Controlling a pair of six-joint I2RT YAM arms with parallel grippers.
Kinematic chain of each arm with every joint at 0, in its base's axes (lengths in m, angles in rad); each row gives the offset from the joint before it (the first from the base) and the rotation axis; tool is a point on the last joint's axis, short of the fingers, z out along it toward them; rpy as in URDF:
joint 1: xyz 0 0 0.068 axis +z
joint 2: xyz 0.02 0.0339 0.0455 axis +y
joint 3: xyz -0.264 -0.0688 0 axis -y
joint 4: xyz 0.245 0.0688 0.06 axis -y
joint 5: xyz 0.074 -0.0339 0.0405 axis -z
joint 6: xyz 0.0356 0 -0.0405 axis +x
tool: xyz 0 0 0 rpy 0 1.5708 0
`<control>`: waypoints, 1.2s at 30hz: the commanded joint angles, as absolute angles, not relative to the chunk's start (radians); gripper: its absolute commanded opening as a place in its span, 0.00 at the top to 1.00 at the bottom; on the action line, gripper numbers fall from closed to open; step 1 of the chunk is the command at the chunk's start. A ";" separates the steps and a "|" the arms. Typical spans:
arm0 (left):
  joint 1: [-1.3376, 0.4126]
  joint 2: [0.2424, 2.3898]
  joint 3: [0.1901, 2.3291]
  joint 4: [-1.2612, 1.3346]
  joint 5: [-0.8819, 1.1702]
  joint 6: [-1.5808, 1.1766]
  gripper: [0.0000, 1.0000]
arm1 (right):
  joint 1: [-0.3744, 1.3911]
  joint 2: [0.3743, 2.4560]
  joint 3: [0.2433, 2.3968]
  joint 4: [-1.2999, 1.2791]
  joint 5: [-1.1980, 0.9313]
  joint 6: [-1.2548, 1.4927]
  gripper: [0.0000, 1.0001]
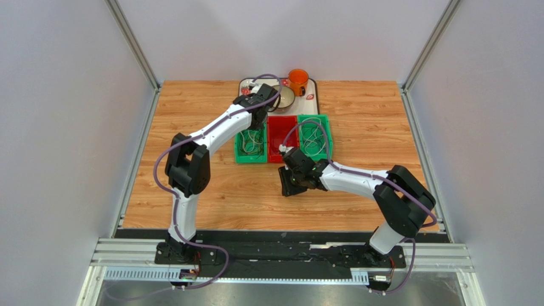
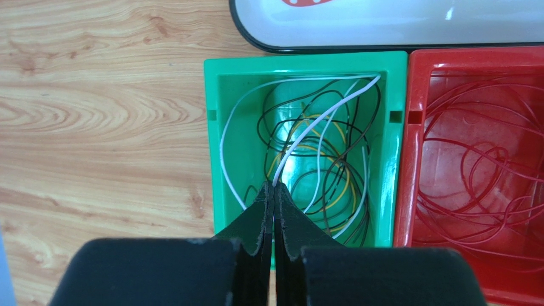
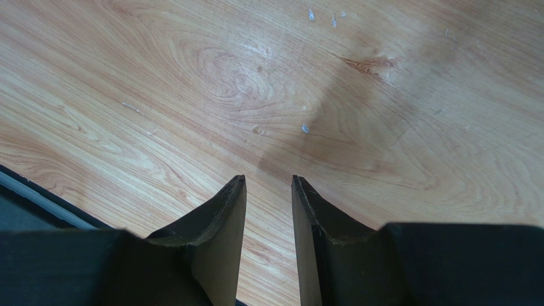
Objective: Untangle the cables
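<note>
White cable pinched in closed left fingers; right fingers parted over table.

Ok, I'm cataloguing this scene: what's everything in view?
wooden table: one, light brown, underneath
left green plastic bin: one, green, mid-table
red plastic bin: one, red, beside it
right green plastic bin: one, green, right of red
thin mixed cables: several, white/yellow/dark, left bin
thin red cables: several, red, red bin
more thin cables: several, pale, right bin
white tray: one, dark-rimmed, far edge
orange cup: one, orange, on tray
left pincer: one, black, shut on white cable, over left bin
right pincer: one, black, open over bare table
</note>
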State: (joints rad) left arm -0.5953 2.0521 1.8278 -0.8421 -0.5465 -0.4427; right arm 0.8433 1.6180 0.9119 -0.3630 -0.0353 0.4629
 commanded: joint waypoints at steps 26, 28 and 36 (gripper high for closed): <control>-0.586 1.787 1.620 -0.624 -0.333 -0.422 0.48 | 0.876 1.649 0.969 -0.390 0.046 0.456 0.64; -0.586 1.740 1.608 -0.621 -0.328 -0.419 0.48 | 0.879 1.646 0.969 -0.390 0.052 0.456 0.64; -0.583 1.441 1.329 -0.517 -0.342 -0.410 0.35 | 0.897 1.574 0.919 -0.351 0.098 0.465 0.64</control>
